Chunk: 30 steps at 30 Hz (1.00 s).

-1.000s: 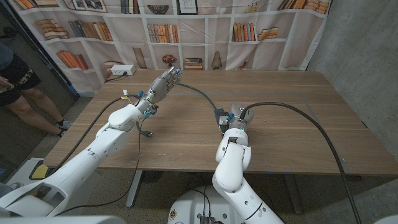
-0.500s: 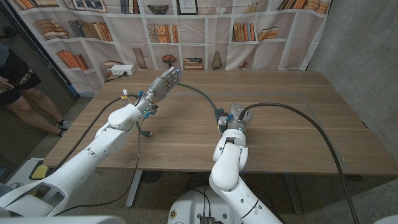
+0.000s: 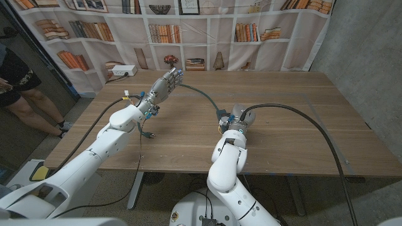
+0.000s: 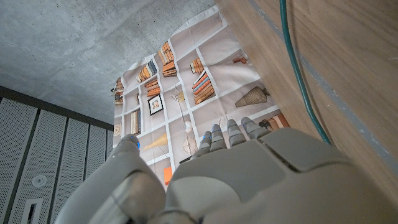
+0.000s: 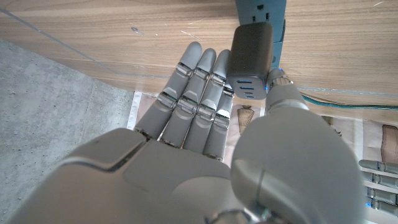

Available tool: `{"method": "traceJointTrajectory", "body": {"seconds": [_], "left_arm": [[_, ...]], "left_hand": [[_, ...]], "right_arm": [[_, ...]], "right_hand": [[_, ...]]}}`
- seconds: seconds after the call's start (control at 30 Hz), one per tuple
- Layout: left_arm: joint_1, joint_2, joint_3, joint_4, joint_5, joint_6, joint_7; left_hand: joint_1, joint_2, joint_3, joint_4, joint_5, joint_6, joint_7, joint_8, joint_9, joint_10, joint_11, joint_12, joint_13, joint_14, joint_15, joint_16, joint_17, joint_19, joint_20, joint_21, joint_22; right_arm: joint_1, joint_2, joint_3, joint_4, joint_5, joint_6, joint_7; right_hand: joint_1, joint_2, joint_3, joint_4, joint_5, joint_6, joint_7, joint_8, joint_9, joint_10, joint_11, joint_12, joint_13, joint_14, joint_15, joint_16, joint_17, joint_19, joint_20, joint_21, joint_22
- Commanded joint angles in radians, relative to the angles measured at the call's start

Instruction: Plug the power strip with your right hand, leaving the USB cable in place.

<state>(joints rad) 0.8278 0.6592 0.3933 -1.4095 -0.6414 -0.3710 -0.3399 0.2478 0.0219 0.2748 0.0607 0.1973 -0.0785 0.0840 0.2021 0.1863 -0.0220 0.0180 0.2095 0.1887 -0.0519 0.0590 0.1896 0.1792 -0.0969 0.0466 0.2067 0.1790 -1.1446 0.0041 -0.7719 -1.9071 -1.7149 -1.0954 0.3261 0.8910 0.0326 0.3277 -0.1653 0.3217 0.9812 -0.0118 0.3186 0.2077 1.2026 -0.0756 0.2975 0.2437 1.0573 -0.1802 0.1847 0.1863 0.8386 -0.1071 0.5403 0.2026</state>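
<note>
Half done, I judge: right robot hand (image 5: 205,118) holds a dark charger (image 5: 251,57) already plugged into the power strip (image 5: 261,11) on the worktop (image 3: 282,135). Left robot hand (image 3: 164,83) hovers with fingers extended, holding nothing.

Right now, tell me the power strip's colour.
Blue-grey power strip, best in the right wrist view.

A brown wood-grain worktop (image 3: 188,135) carries a teal cable (image 3: 200,95) and thick black cable (image 3: 301,118), a blue-grey power strip (image 5: 261,11) meets a dark grey plug (image 5: 252,61) by pale grey fingers (image 5: 193,93), and a book-patterned backdrop (image 3: 207,31) hangs at twelve o'clock.
</note>
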Motion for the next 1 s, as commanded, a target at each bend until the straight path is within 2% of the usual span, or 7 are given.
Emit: {"method": "traceJointTrajectory", "body": {"seconds": [0.03, 0.43, 1.0], "left_arm": [[-0.001, -0.003, 0.001, 0.004, -0.001, -0.005, -0.004], [0.017, -0.007, -0.009, -0.004, -0.005, -0.032, 0.003], [0.011, -0.006, -0.001, -0.005, -0.004, -0.02, -0.003]], "left_hand": [[-0.002, 0.0, -0.003, -0.004, -0.002, 0.009, 0.004, -0.003, 0.003, 0.004, 0.003, -0.004, 0.001, 0.008, 0.002, -0.004, 0.001, -0.004, 0.004, 0.0, 0.005], [-0.001, 0.001, -0.004, -0.004, -0.002, 0.013, 0.003, -0.001, 0.003, 0.01, 0.002, -0.002, 0.001, 0.009, 0.001, -0.004, 0.001, -0.004, 0.005, 0.001, 0.005], [0.002, 0.004, -0.005, -0.005, -0.003, 0.017, 0.001, -0.001, 0.003, 0.013, 0.002, -0.002, 0.001, 0.011, 0.003, -0.003, 0.001, -0.002, 0.005, 0.002, 0.005]], "right_arm": [[-0.01, 0.013, 0.002, 0.001, -0.006, -0.004, -0.005], [-0.023, 0.021, -0.005, 0.002, 0.022, -0.018, -0.051], [0.003, 0.005, -0.019, 0.019, 0.067, -0.04, -0.075]], "right_hand": [[-0.001, 0.006, 0.112, 0.004, 0.008, 0.154, -0.146, 0.01, 0.004, 0.115, -0.117, 0.001, 0.003, -0.009, -0.047, -0.001, 0.002, -0.005, -0.06, 0.005, 0.002], [-0.003, 0.004, 0.119, 0.003, 0.015, 0.152, -0.147, 0.011, 0.004, 0.114, -0.117, 0.0, 0.006, -0.011, -0.049, -0.001, 0.003, -0.012, -0.059, 0.008, 0.004], [-0.007, 0.001, 0.128, 0.002, 0.024, 0.15, -0.148, 0.012, 0.005, 0.111, -0.116, -0.001, 0.009, -0.014, -0.048, 0.0, 0.003, -0.016, -0.058, 0.014, 0.004]]}}
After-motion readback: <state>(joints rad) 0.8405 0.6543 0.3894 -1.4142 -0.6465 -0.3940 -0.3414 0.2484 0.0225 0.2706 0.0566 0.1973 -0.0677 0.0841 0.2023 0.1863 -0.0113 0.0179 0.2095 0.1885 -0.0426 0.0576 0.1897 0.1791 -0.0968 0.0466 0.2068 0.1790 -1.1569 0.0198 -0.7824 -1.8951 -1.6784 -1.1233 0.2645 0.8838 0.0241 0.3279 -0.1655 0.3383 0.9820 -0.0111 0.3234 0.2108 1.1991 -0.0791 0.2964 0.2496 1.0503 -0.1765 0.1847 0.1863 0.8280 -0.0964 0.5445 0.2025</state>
